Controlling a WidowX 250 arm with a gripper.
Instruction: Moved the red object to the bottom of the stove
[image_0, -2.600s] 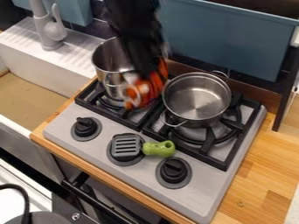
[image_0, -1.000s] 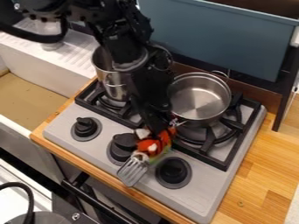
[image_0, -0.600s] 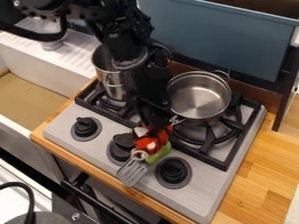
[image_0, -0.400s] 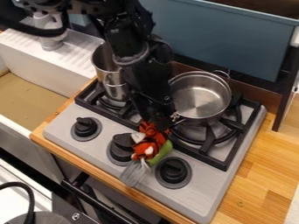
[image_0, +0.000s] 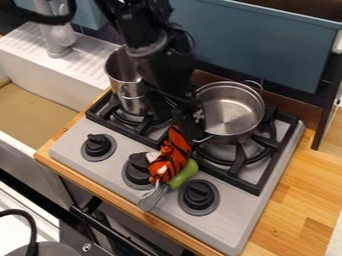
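The gripper (image_0: 178, 126) hangs over the middle of the stove, between the two pots, with its fingers apart. Just below it, the red-orange toy with black stripes (image_0: 172, 154) lies slanted at the front of the stove (image_0: 120, 172), its upper end close to the fingers. Its lower part rests against the spatula's green handle (image_0: 184, 174), beside the middle knob. Beyond the toy's lower end, the grey slotted spatula head (image_0: 152, 197) points toward the front edge and is partly covered.
A tall steel pot (image_0: 125, 82) stands on the left burner and a wider pot (image_0: 228, 112) on the right one. Black knobs (image_0: 98, 146) line the stove's front. The white sink (image_0: 40, 75) is at the left, a blue-grey bin (image_0: 254, 45) behind.
The arm came down with the toy, let go of it on the stove's front and rose slightly. The spatula turned, its head now toward the front edge.
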